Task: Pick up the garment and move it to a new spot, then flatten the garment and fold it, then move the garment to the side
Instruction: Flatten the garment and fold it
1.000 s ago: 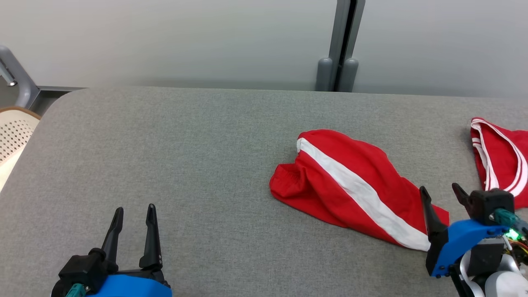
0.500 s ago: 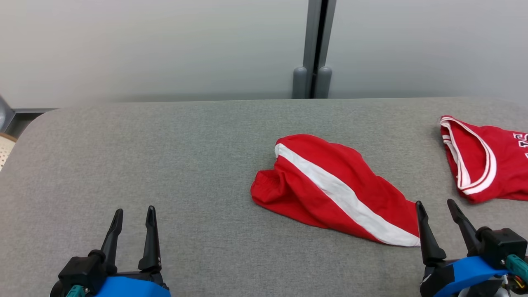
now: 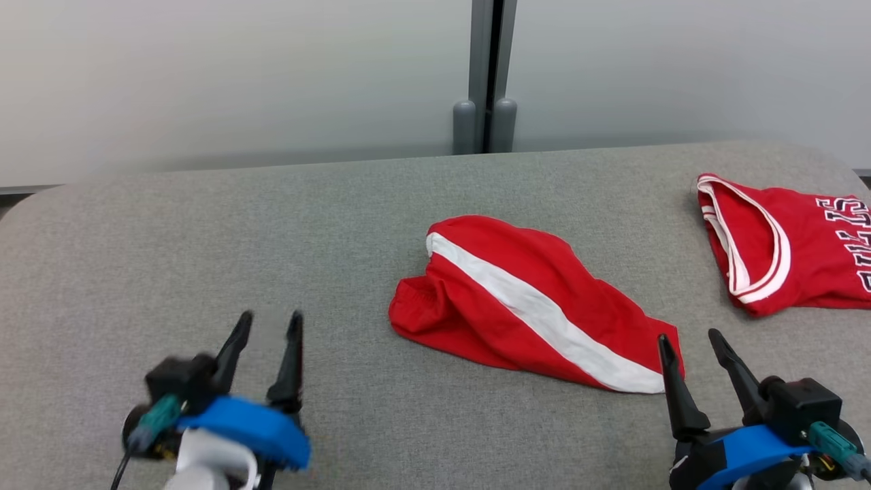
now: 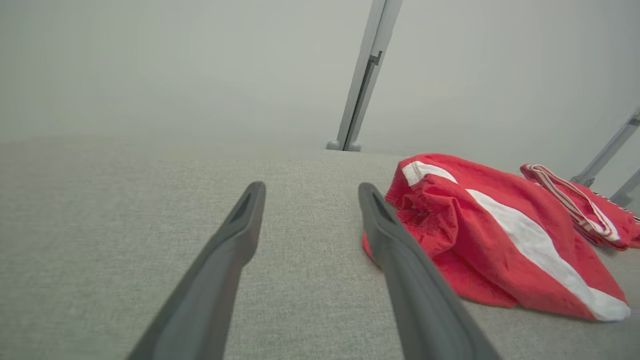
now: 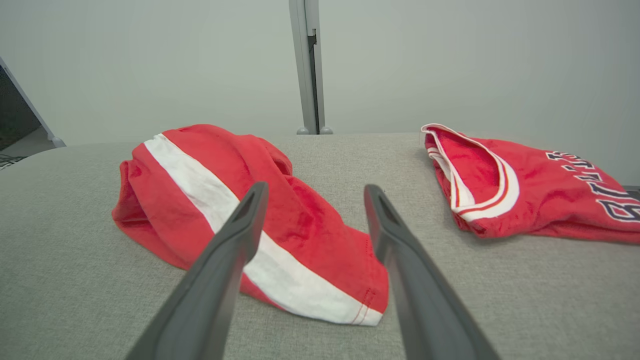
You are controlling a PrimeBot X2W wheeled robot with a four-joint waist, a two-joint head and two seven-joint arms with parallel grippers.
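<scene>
Shorts: red shorts w/ white side stripe, crumpled, lying mid-table on grey cloth tabletop; waistband end twd robot's left, hem end twd its right.
Jersey: red jersey, white-trimmed armhole, at table's far right, well apart from shorts.
Writing: dark white-edged letters on jersey, "ULLS" legible, rest cut by frame edge.
L claw: left gripper released, fingers spread, front-left over tabletop, blurred in head view, apart from shorts.
R claw: right gripper released, fingers spread, tips just beside shorts' hem corner; contact can't tell.
Backdrop: pale wall, grey post behind table.
</scene>
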